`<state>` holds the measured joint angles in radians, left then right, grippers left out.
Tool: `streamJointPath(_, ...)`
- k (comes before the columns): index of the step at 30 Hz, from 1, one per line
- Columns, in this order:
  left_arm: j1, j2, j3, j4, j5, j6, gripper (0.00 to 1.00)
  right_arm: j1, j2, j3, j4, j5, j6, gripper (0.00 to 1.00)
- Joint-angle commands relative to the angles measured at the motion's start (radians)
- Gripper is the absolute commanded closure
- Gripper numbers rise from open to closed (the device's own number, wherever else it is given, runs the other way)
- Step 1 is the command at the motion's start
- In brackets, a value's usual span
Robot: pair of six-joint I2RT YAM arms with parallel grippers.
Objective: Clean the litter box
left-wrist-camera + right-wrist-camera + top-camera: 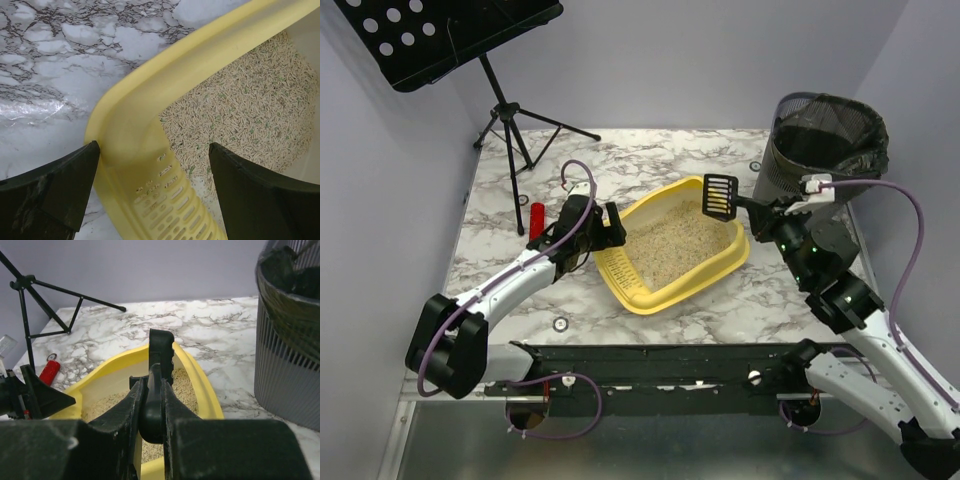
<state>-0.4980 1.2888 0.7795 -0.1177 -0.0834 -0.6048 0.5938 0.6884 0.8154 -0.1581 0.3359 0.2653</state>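
Yellow litter box (650,300) | left end effector (153,150) open | right end effector (152,387) clamps scoop (719,196), slots top-view only

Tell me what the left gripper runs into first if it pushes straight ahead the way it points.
The yellow rim of the litter box. The open left gripper straddles it, one finger outside over the table, one above the litter, so the rim probably comes first; depth is hard to judge.

Marble table (660,310) — on it the litter box (715,272), grey bin (782,160), tripod stand (510,115), small red object (536,218).
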Motion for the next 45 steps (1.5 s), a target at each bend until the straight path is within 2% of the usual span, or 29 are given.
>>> streamJointPath(1, 0.004, 0.032, 0.000, -0.069, -0.058, -0.076, 0.01, -0.002, 0.115, 0.036, 0.112, -0.064, -0.092, 1.00)
streamJointPath(3, 0.006, 0.043, -0.012, -0.082, -0.026, -0.081, 0.01, -0.002, 0.173, 0.047, 0.097, -0.152, -0.152, 1.00)
streamJointPath(8, 0.015, 0.024, 0.070, -0.252, 0.111, -0.115, 0.01, -0.002, 0.227, 0.149, -0.112, -0.212, -0.094, 1.00)
streamJointPath(10, 0.018, 0.009, 0.154, -0.315, 0.091, -0.077, 0.01, -0.002, 0.241, 0.149, -0.150, -0.239, -0.109, 1.00)
streamJointPath(12, 0.018, 0.006, 0.214, -0.364, 0.036, 0.027, 0.01, -0.003, 0.253, 0.160, -0.178, -0.273, -0.129, 1.00)
streamJointPath(15, 0.019, 0.004, 0.199, -0.404, -0.044, 0.056, 0.01, -0.002, 0.289, 0.206, -0.218, -0.349, -0.155, 1.00)
streamJointPath(17, 0.026, 0.015, 0.193, -0.454, -0.038, 0.059, 0.01, -0.002, 0.347, 0.255, -0.285, -0.417, -0.159, 1.00)
streamJointPath(19, 0.038, 0.024, 0.175, -0.474, -0.032, 0.056, 0.01, -0.002, 0.394, 0.339, -0.398, -0.405, -0.156, 1.00)
streamJointPath(21, 0.053, 0.030, 0.143, -0.447, -0.018, 0.053, 0.01, -0.002, 0.442, 0.373, -0.449, -0.356, -0.162, 1.00)
streamJointPath(24, 0.113, 0.066, 0.138, -0.361, 0.081, 0.054, 0.01, -0.002, 0.442, 0.370, -0.445, -0.342, -0.181, 1.00)
streamJointPath(25, 0.119, 0.078, 0.133, -0.335, 0.199, 0.057, 0.01, -0.002, 0.433, 0.364, -0.431, -0.342, -0.184, 1.00)
streamJointPath(28, 0.119, 0.101, 0.080, -0.215, 0.342, 0.051, 0.02, -0.002, 0.425, 0.334, -0.434, -0.304, -0.189, 0.99)
streamJointPath(34, 0.122, 0.211, 0.136, -0.227, 0.359, 0.074, 0.07, -0.002, 0.464, 0.360, -0.437, -0.331, -0.192, 1.00)
streamJointPath(38, 0.122, 0.181, 0.168, -0.258, 0.411, 0.144, 0.09, -0.002, 0.500, 0.395, -0.462, -0.253, -0.164, 1.00)
streamJointPath(41, 0.121, 0.098, 0.109, -0.272, 0.488, 0.195, 0.08, -0.002, 0.505, 0.390, -0.466, -0.290, -0.170, 1.00)
streamJointPath(45, 0.119, 0.096, 0.029, -0.183, 0.513, 0.123, 0.14, -0.002, 0.523, 0.412, -0.457, -0.391, -0.172, 1.00)
